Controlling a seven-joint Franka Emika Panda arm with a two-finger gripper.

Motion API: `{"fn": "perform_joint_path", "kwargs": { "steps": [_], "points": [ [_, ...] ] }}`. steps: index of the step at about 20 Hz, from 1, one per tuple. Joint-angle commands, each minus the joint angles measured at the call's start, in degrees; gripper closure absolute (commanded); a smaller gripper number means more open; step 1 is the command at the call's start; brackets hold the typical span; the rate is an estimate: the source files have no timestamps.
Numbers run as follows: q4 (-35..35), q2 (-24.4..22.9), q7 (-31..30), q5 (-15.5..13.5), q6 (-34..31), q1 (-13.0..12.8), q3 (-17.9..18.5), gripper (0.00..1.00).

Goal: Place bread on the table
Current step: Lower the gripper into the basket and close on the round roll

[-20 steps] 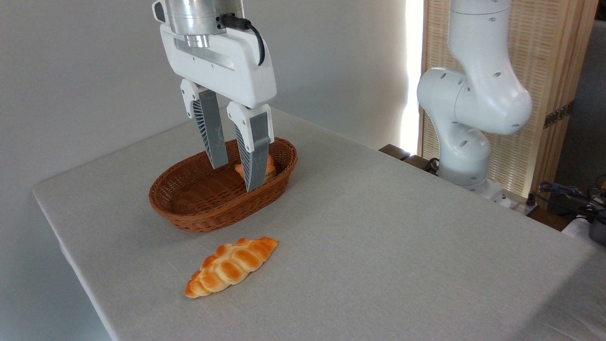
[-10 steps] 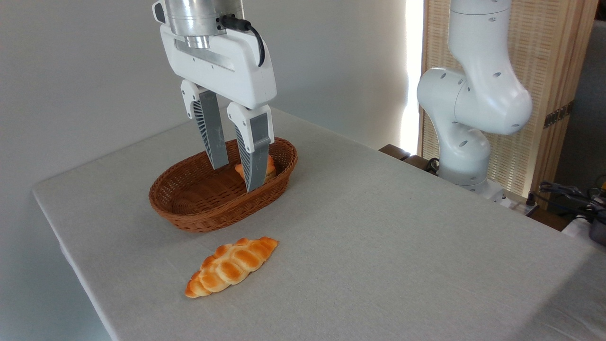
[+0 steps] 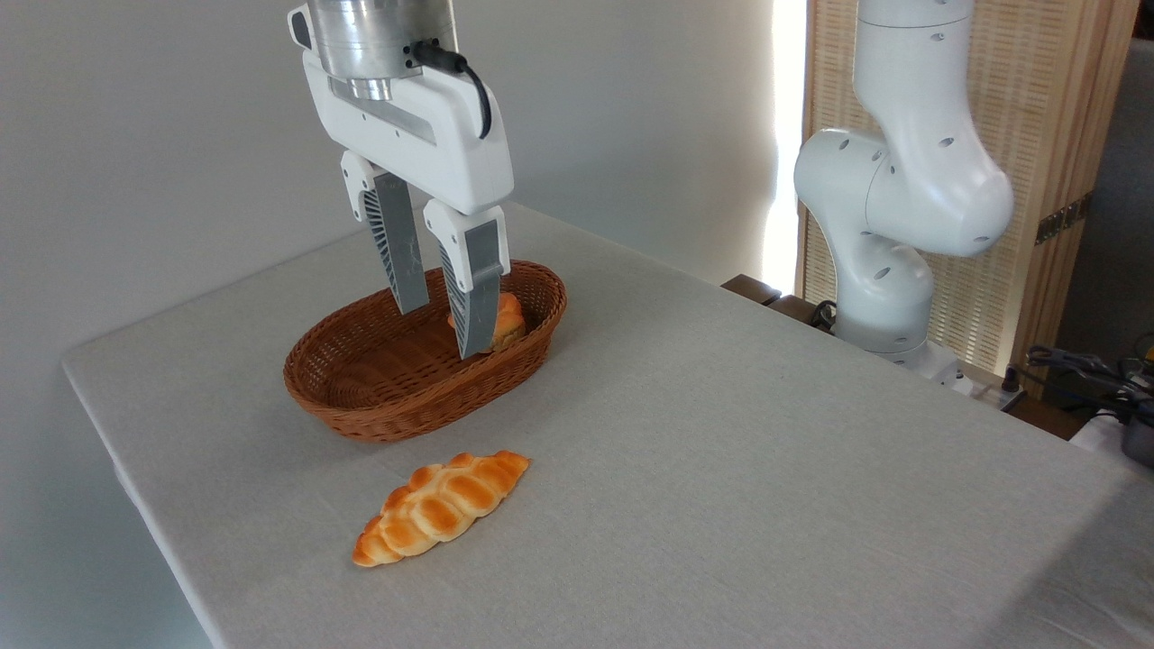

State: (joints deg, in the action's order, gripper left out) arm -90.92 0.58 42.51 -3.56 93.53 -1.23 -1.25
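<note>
While parted, gripper well above bread.

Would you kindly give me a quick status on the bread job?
Tool open, fingers above the wicker basket. Bread ungrasped in basket, partly hidden behind one finger. Braided loaf on table, clear of basket.

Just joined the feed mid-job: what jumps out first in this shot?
The big white gripper, fingers apart, hangs over the brown wicker basket at centre left, with a small orange bun half hidden behind one finger. In front of the basket, a braided loaf lies on the grey table.
</note>
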Motion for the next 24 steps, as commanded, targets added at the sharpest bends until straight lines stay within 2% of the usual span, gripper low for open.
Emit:
{"fn": "perform_joint_path", "kwargs": {
  "steps": [1, 4, 8, 12, 16, 19, 24],
  "points": [
    [-5.6, -3.9, 0.2, -1.1, -0.3, -0.2, -2.9, 0.0],
    [-9.7, -5.7, 0.1, -2.1, 0.2, -0.2, -7.5, 0.0],
    [-18.0, -9.6, 0.2, -9.0, 6.6, -0.2, -13.2, 0.0],
    [-25.3, -10.2, 0.6, -9.2, 10.7, -0.2, -21.9, 0.0],
    [-30.7, -10.2, 0.6, -9.2, 15.3, -0.1, -26.9, 0.0],
    [-33.6, -10.1, 0.6, -9.2, 20.5, -0.2, -27.9, 0.0],
    [-35.0, -9.6, 0.7, -9.2, 23.9, -0.1, -28.4, 0.0]
  ]
}}
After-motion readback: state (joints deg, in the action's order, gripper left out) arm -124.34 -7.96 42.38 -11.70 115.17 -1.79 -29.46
